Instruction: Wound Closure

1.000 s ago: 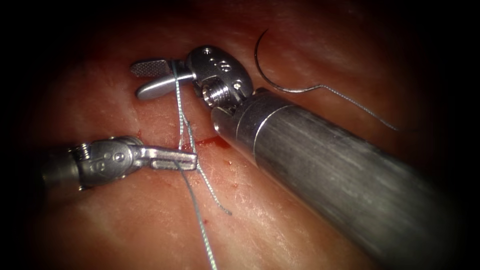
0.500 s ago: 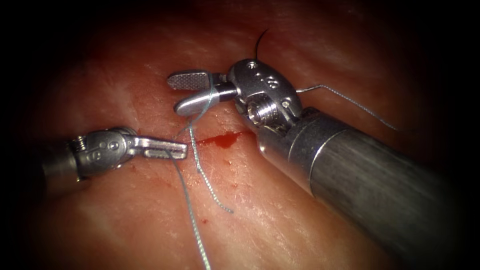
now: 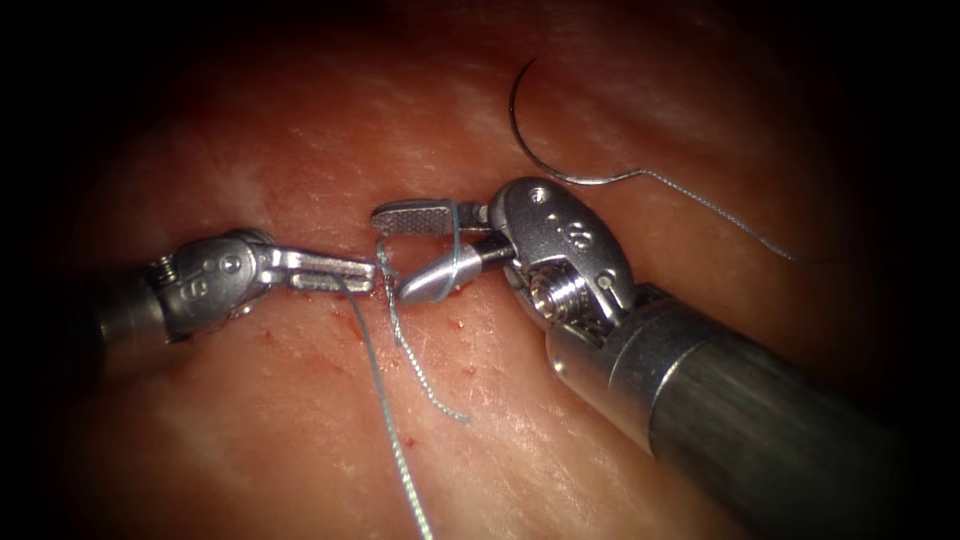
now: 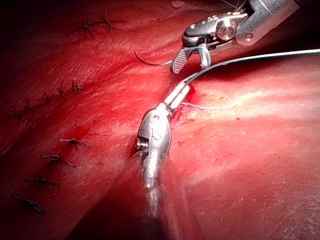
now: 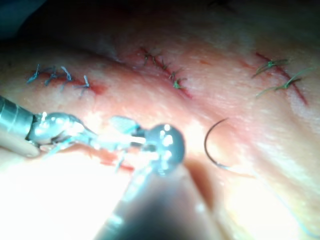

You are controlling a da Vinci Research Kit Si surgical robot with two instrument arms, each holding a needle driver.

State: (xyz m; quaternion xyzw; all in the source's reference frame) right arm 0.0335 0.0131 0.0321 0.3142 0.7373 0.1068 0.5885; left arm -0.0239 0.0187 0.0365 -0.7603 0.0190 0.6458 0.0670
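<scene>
the pale pink, glistening slab of tissue (image 3: 300, 440) spans the endoscope view, dotted with small specks of red fluid (image 3: 462, 322) around the cut. in the wrist views, rows of dark finished stitches (image 4: 55, 159) cross older cuts on it.

the right arm's tool (image 3: 425, 252), a thick brushed-steel shaft ending in a rounded metal wrist, comes in from the picture's right. its jaws stand apart, one ridged and flat above, one smooth below, with a turn of the thin blue-grey thread (image 3: 395, 450) wrapped around both; whether they pinch anything cannot be told. tiny marks are stamped on its wrist housing, too small to read.

the left arm's tool (image 3: 350, 275), a smaller silver driver, reaches in from the left with its jaws clamped together on the thread just left of the cut. similar stamped marks on its housing cannot be read.

from the knot area one strand of thread runs down toward the near edge, and a short crinkled end (image 3: 430, 385) lies loose on the tissue.

the thin dark curved needle (image 3: 530, 140) lies free on the tissue surface, up and to the right of the cut, held by neither tool, its thread trailing off to the right.
</scene>
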